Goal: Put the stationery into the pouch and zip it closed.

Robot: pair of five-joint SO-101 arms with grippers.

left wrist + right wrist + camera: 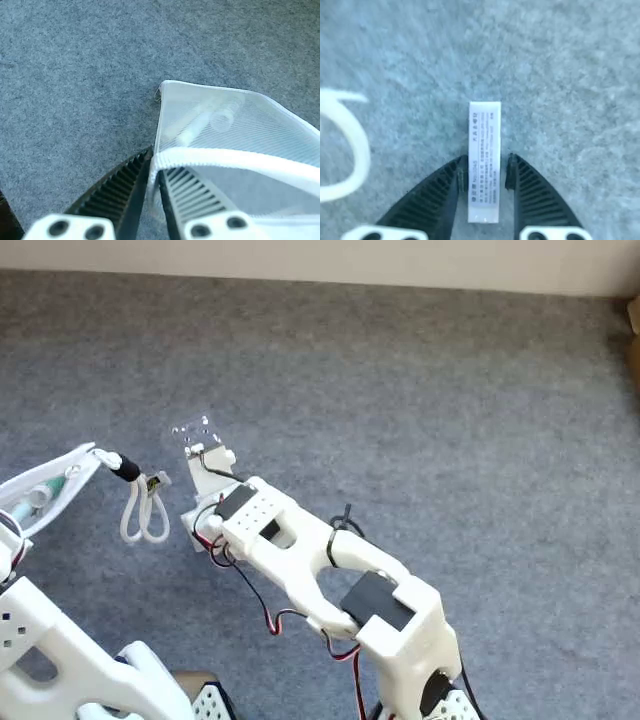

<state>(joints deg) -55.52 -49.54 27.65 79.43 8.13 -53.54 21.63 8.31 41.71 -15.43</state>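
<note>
From the high view, the pouch (50,485) is at the left edge of the grey bench (430,390). Its long axis slants up and across, and its black zip pull (126,468) points toward the middle. A white cord loop (145,512) trails off that end. The right claw (205,452) sits close by the loop, aimed up the bench and a little left.

Over to the left wrist view: the left claw (155,167) is clamped tight, ribbed fingers (120,185) pinching the pouch's white hem. The mesh body fans away from the grip with one corner farthest out. A pale tube shape shows faintly through the mesh, and I cannot tell what it is.

Now the right wrist view: the right claw is part open, around a white labelled bar (485,140). The bar runs lengthwise between the fingers, its long axis straight along the claw's own line, its far end poking out past the tips over the bench. The cord loop curls off to one side, apart from the bar.
</note>
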